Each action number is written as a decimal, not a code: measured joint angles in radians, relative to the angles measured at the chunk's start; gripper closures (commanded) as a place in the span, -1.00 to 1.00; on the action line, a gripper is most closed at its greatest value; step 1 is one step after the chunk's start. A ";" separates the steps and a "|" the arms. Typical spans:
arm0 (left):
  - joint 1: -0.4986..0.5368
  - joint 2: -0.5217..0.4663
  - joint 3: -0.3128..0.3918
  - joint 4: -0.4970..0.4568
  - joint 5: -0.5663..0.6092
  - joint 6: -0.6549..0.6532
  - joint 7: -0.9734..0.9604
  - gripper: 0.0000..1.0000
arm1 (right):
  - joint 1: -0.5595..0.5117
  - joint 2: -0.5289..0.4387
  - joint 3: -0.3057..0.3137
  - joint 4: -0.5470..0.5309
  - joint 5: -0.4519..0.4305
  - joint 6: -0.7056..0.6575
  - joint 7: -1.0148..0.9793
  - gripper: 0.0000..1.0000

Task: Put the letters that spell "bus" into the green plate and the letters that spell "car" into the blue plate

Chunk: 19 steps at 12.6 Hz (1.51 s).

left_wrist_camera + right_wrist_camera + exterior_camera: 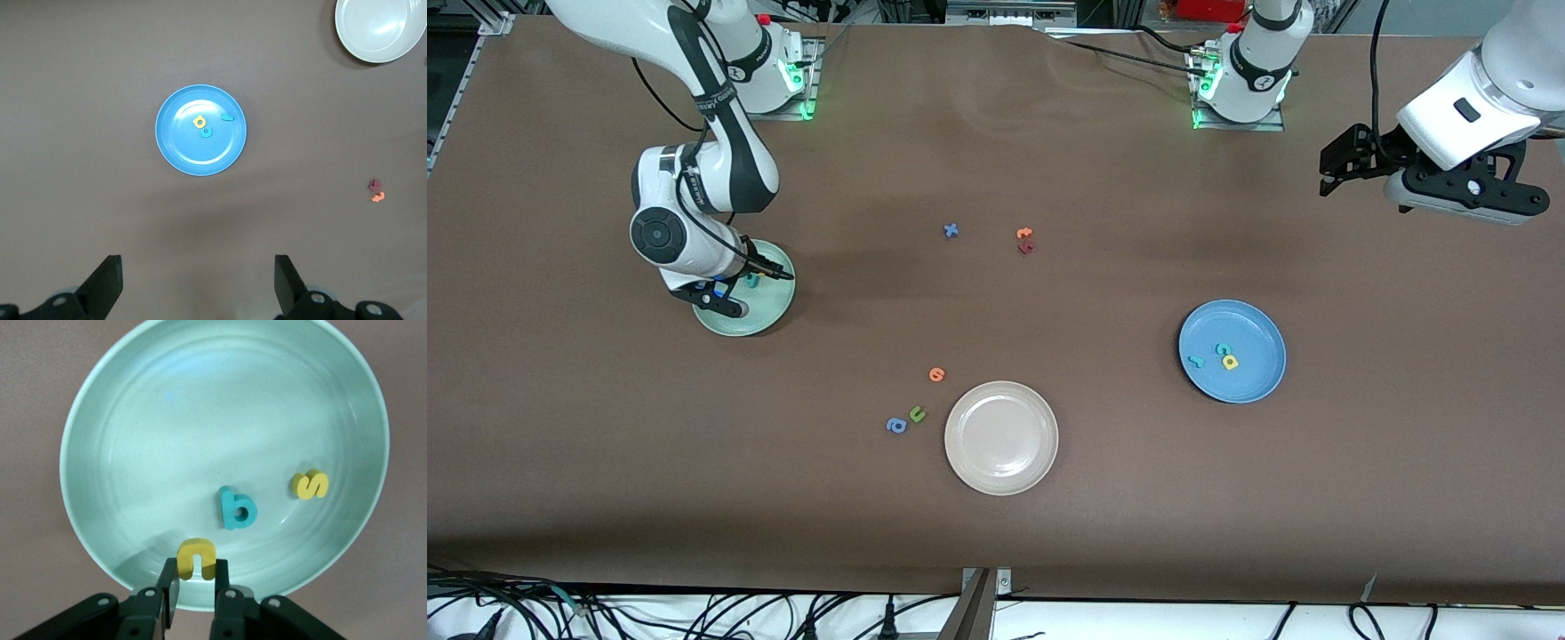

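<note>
Right gripper: pinched on the yellow "u", low over the green plate near the right arm's end of the desk.
"Bus": "b" and "s" lie in that plate; only the "u" awaits release.
"Car": three letters rest in the blue plate, apparently complete.
Left gripper: spread wide, empty, waiting high over the desk.
Desk: brown; beige plate and stray letters near the front edge.

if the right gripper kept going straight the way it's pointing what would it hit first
Most likely the green plate. The right gripper, shut on the yellow "u", points down over it near its rim, apart from the teal "b" and yellow "s". Height is unclear.
</note>
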 measured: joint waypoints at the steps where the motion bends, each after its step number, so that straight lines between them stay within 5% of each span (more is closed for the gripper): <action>1: 0.000 0.000 0.000 0.000 0.000 0.000 0.000 -1.00 | 0.001 0.001 0.001 -0.002 0.000 0.005 0.000 0.47; 2: 0.000 0.000 0.000 0.000 0.000 0.000 0.000 -1.00 | 0.001 0.002 0.001 -0.002 0.000 0.006 -0.001 0.10; 3: 0.000 0.000 0.000 0.000 0.000 0.000 0.000 -1.00 | 0.001 0.002 0.001 -0.002 0.000 0.006 -0.001 -0.68; 4: 0.000 0.000 0.000 0.000 0.000 0.000 0.000 -1.00 | 0.001 0.002 0.001 -0.002 0.000 0.007 -0.001 -0.98; 9: 0.000 0.000 0.000 0.000 0.000 -0.001 0.000 -1.00 | 0.002 -0.034 0.001 0.049 0.000 -0.079 -0.003 -0.98; 14: 0.000 0.000 0.000 0.000 0.000 -0.001 0.000 -1.00 | 0.003 -0.112 0.002 0.282 0.000 -0.433 -0.004 -0.98; 19: 0.000 0.000 0.000 0.000 0.000 -0.002 0.000 -1.00 | 0.003 -0.135 -0.012 0.625 0.000 -0.783 -0.018 -0.98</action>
